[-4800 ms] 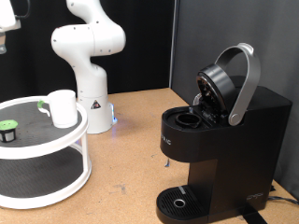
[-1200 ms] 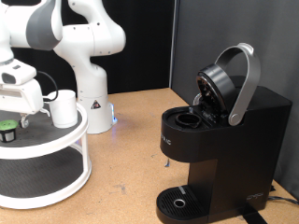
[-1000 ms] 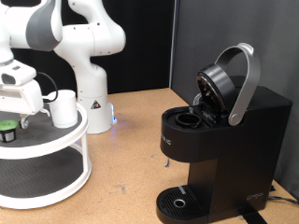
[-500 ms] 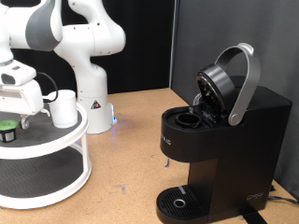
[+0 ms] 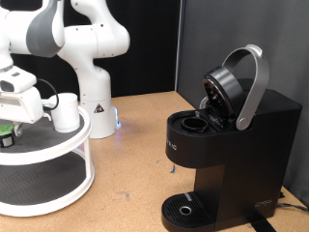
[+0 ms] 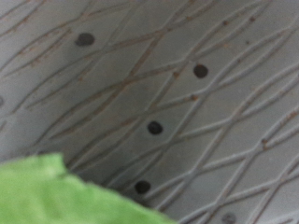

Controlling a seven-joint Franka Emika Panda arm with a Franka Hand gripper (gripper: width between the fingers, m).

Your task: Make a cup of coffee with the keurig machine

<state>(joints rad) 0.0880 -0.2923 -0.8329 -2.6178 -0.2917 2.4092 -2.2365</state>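
Exterior view: one keurig machine (image 5: pixel 227 155) stands nearest at the right, its lid tilted up and open, brew head facing left. Farther left, one white cup (image 5: pixel 65 112) stands upright on a two-tier round shelf (image 5: pixel 58 155). The gripper (image 5: pixel 12 128) hangs low beside it; whether its fingers are parted cannot be told.

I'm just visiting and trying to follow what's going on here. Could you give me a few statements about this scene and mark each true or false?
1. The keurig machine has its lid raised. True.
2. The cup sits on the machine's drip tray. False: it stands on the top shelf of the round white stand.
3. The pincer is low over that top shelf, beside the cup. True.
4. The cup is black. False: it is white.
5. The stand is at the exterior view's right. False: it is at the left.
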